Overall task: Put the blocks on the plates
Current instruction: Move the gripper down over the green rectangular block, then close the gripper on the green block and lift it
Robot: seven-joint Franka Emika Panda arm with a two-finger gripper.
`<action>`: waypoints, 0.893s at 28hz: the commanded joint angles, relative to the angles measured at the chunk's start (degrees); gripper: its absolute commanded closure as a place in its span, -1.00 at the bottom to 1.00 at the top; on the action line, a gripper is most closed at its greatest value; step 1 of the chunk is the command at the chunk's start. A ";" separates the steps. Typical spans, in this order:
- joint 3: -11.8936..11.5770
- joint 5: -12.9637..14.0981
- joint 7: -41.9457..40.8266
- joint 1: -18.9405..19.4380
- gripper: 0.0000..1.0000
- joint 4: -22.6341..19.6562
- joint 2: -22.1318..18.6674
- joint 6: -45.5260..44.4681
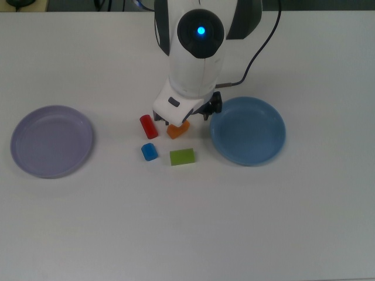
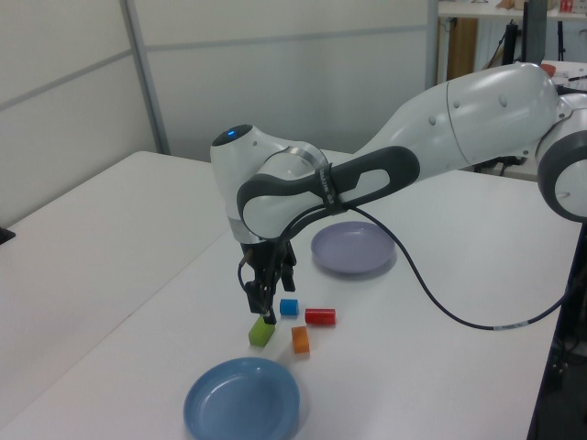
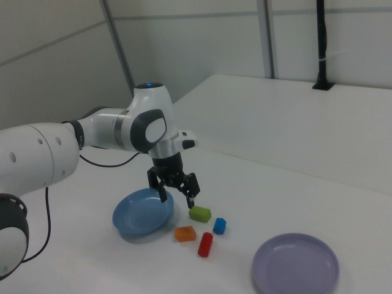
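Note:
In the top view, the arm's white body [image 1: 193, 70] covers part of the orange block [image 1: 177, 130]. The red cylinder [image 1: 148, 126], the blue cylinder [image 1: 149, 152] and the green block [image 1: 182, 156] lie around it on the table. The lavender plate [image 1: 51, 141] is at the top view's left and the blue plate [image 1: 248, 130] at its right; both are empty. My gripper [image 3: 177, 198] hangs open and empty just above the blocks. In the right view it sits between the blue plate [image 3: 142, 213] and the green block [image 3: 199, 214].
The white table [image 1: 187, 234] carries only the blocks and plates. A black cable [image 2: 431, 284] trails from the arm over the table. In the left view, wall panels stand behind and a desk with equipment [image 2: 495, 137] sits at the far right.

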 commanded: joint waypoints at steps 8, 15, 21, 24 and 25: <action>-0.77 -2.65 -0.52 -0.17 -1.00 -0.13 4.27 7.71; -1.04 -2.92 -0.43 -0.26 -1.00 -0.05 6.55 11.14; -1.04 -3.36 1.14 -0.26 -1.00 0.04 8.75 14.48; -1.04 -3.45 3.25 -0.26 -1.00 -0.05 9.19 16.06; -1.04 -3.45 3.61 -0.26 -1.00 -0.05 9.28 16.24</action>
